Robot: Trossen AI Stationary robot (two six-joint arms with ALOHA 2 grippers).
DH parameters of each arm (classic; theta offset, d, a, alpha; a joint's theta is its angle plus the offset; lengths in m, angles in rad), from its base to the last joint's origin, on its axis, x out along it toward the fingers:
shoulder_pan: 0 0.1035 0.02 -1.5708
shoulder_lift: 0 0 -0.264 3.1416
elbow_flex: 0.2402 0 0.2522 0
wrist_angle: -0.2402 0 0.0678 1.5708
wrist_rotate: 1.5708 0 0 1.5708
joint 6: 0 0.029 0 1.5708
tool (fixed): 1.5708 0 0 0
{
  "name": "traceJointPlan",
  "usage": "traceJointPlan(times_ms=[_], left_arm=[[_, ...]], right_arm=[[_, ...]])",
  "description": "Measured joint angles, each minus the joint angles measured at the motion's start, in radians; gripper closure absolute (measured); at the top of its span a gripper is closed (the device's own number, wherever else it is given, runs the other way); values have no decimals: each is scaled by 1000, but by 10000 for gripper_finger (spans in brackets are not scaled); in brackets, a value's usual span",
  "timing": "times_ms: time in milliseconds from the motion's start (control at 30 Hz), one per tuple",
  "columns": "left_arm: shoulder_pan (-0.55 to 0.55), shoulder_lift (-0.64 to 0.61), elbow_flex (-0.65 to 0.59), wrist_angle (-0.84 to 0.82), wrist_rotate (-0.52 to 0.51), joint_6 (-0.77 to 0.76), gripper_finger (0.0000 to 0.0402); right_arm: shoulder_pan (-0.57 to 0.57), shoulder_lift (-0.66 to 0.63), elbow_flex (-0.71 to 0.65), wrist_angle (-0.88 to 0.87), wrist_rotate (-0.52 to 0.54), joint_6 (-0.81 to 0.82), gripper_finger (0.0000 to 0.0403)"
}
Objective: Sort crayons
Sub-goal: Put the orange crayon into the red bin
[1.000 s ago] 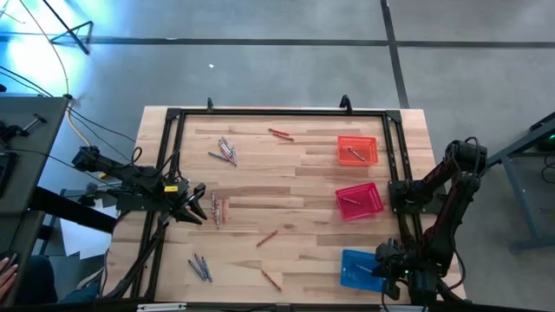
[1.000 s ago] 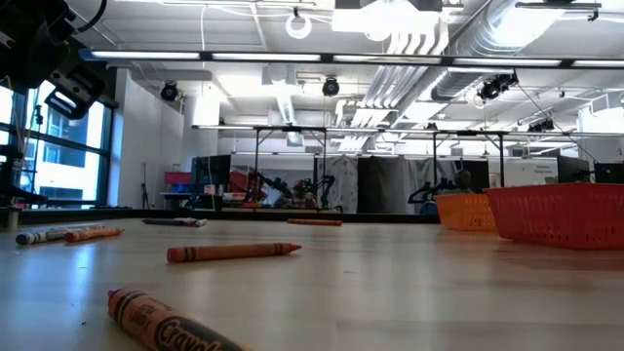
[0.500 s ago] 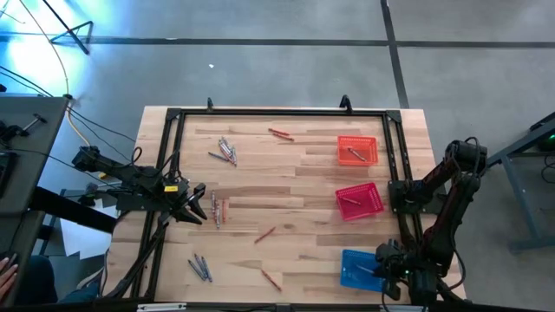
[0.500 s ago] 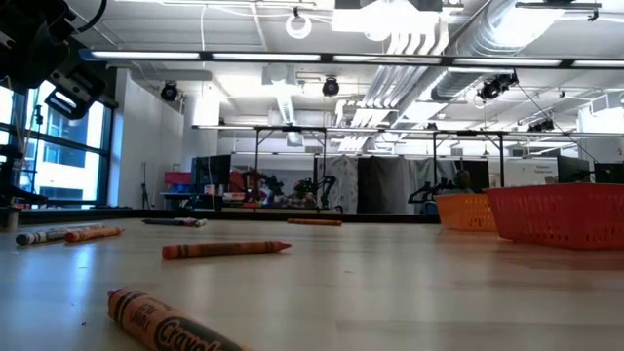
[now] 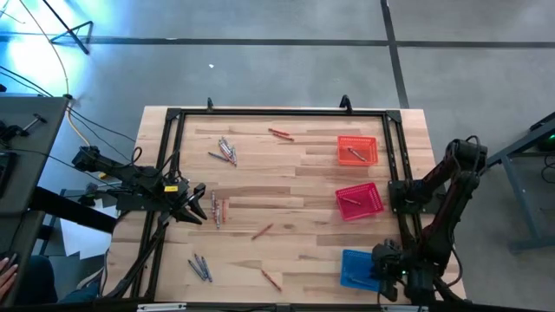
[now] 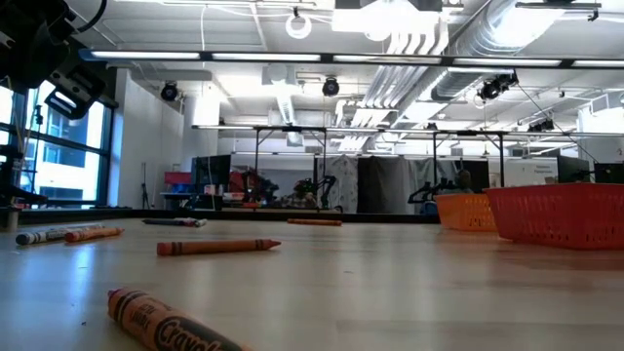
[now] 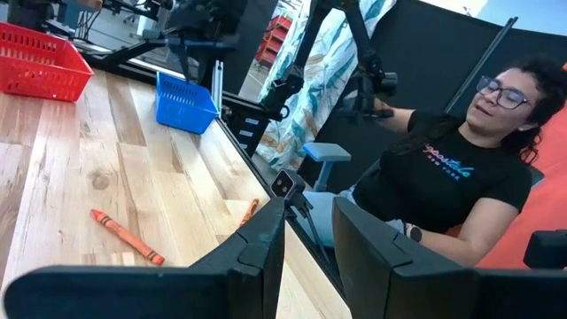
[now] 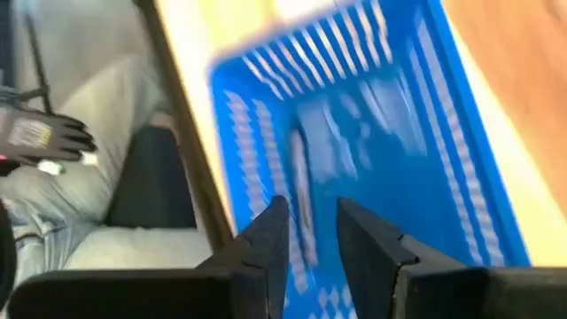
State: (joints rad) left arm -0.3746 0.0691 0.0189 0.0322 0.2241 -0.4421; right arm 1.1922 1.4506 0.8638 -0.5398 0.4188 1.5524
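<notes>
Crayons [image 5: 264, 230] lie scattered over your counter [image 5: 286, 186], so here's the layout, big to small. Counter is bare wood with a black frame round its edges. A person [image 7: 443, 190] in a dark shirt sits just off the counter's near edge, seen in the left wrist view.

Three baskets sit along the right side: blue basket [image 5: 357, 268] nearest the front, red basket [image 5: 359, 200] in the middle, orange basket [image 5: 357, 149] at the back.

Your right pincer [image 8: 306, 230] hangs right over the blue basket, fingers slightly spread, pinching nothing. Blurred pale sticks show inside that basket; can't tell what they are.

Your left pincer [image 5: 199, 208] waits at the counter's left side, fingers apart with a small gap, holding nothing, just beside a small bunch of crayons [image 5: 218, 208].

Rest of the crayons:
- grey cluster [image 5: 225, 150] at back left
- two red ones [image 5: 279, 133] at back centre
- grey group [image 5: 199, 267] at front left
- red one [image 5: 271, 279] near the front edge
- one crayon lying in the orange basket, another in the red basket
</notes>
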Motion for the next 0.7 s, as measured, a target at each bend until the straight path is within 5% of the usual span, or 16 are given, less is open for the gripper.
traceJointPlan(times_ms=[167, 433, 700], left_arm=[[0, 0, 0, 0, 0, 0, 316], [0, 0, 0, 0, 0, 0, 316], [0, 0, 0, 0, 0, 0, 316]], right_arm=[[-174, 17, 108, 3, 93, -390, 320], [-541, 163, 220, 33, -35, -1021, 320], [-824, 378, 384, 176, -195, -1442, 320]])
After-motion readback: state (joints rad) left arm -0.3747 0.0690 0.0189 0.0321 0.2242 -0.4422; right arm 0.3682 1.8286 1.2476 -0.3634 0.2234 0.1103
